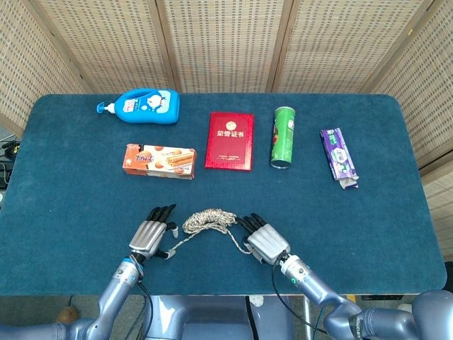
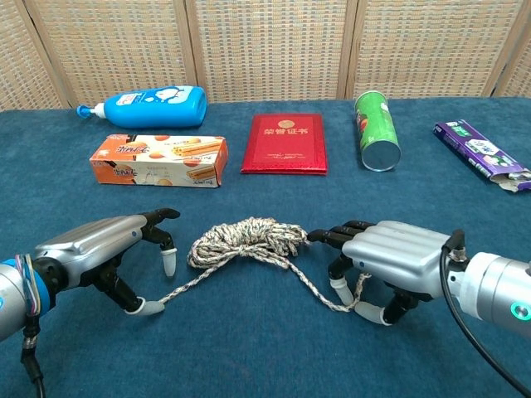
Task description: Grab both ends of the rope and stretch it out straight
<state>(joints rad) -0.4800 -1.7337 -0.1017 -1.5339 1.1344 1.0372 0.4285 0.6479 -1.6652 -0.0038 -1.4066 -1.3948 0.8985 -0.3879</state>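
The rope [image 2: 246, 238] is a mottled beige-and-grey cord, bunched in a loose coil on the blue counter [image 2: 265, 348] between my hands. One tail runs out toward my left, the other loops under my right fingers [image 2: 338, 234].
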